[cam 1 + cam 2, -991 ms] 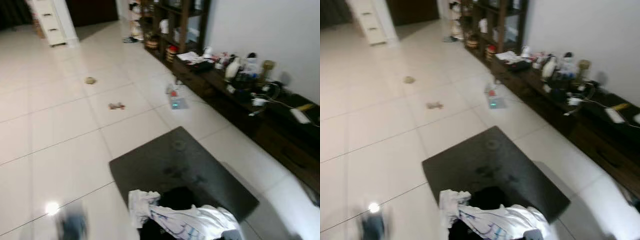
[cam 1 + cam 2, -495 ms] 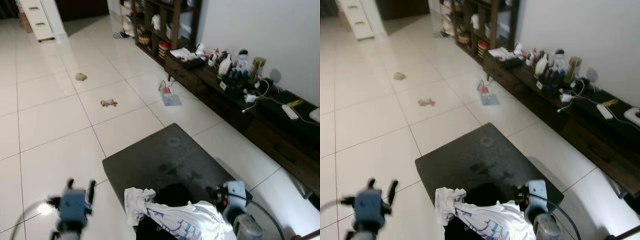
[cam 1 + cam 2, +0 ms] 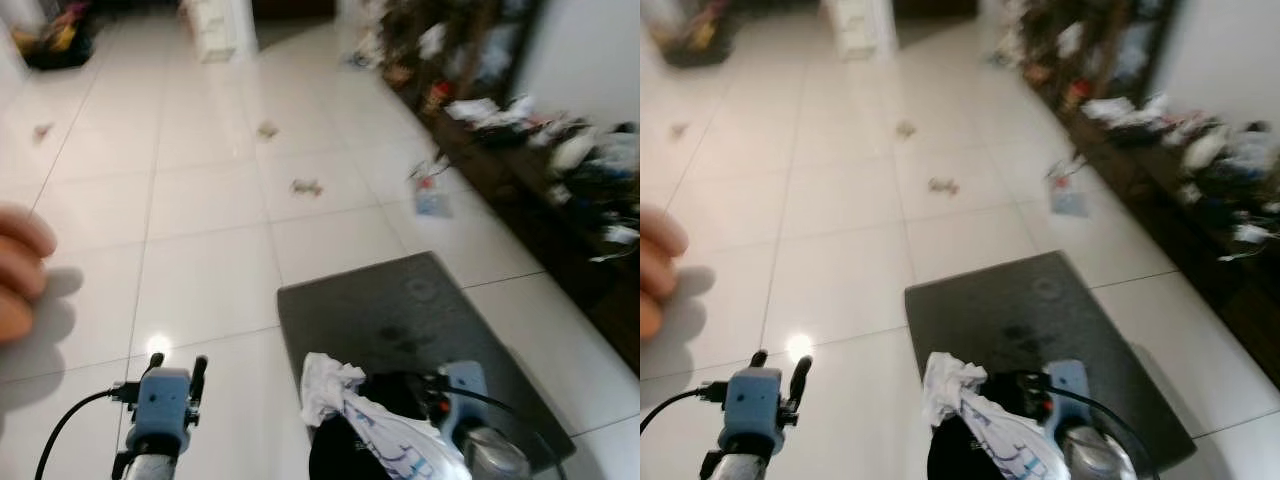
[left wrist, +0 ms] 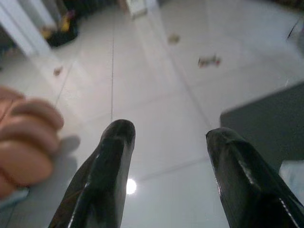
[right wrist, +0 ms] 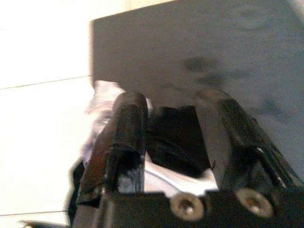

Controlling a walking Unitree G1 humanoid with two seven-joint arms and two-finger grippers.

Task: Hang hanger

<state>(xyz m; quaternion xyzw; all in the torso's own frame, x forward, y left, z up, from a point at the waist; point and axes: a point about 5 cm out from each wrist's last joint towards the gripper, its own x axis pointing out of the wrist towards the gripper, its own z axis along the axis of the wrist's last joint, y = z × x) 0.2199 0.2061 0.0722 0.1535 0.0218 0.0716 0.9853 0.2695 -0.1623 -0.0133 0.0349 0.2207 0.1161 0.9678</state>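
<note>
Hanger is not made out as such in any view; no hook or bar can be told. What is seen is a bundle of clothes, white w/ blue print over sth black, lying on the dark low table below the right gripper. A hanger may be inside the bundle, but this cannot be confirmed.

Step in hand, as judged: moving with nothing carried, not the hanging itself. No rail or rack is seen, so one must be found first, and the head views are blurred, so the robot is prob. moving.

Largest to smallest:
- White tiled floor takes most of the scene.
- Dark low table stands on it, under the bundle.
- Dark low cabinet along the right side is cluttered; the items are too blurred to name.
- A large, puffy tan thing is cut off at the left edge; what it is cannot be told.
- Left gripper is held up over the floor, fingers apart, nothing between them.
- Right gripper fingers stand apart w/ black cloth seen below, between them; the cloth is not clamped.
- Small bits lie on the floor farther off, too blurred to name.
</note>
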